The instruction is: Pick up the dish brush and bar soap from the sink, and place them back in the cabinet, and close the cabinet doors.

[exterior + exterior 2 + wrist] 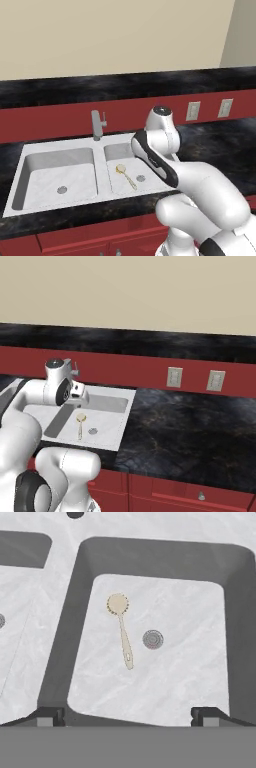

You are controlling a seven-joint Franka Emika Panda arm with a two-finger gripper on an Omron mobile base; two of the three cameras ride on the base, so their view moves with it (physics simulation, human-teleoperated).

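Note:
The dish brush [122, 632] lies flat on the floor of the right basin of the white sink [190, 662], head toward the back wall and handle toward the front, just left of the round drain [152, 639]. My gripper [127, 717] hangs above this basin, looking down, open, with nothing between its fingertips. From the base cameras the dish brush [126, 176] [80, 425] shows as a thin pale stick in the sink [60, 172] [107, 426], partly beside my arm. The bar soap, the cabinet and the cabinet doors are out of view.
A grey faucet [97, 124] stands behind the divider between the basins. Dark stone counter [190, 426] stretches right of the sink, under a red backsplash with two wall outlets [174, 377] [216, 380]. Red drawer fronts [200, 496] run below the counter.

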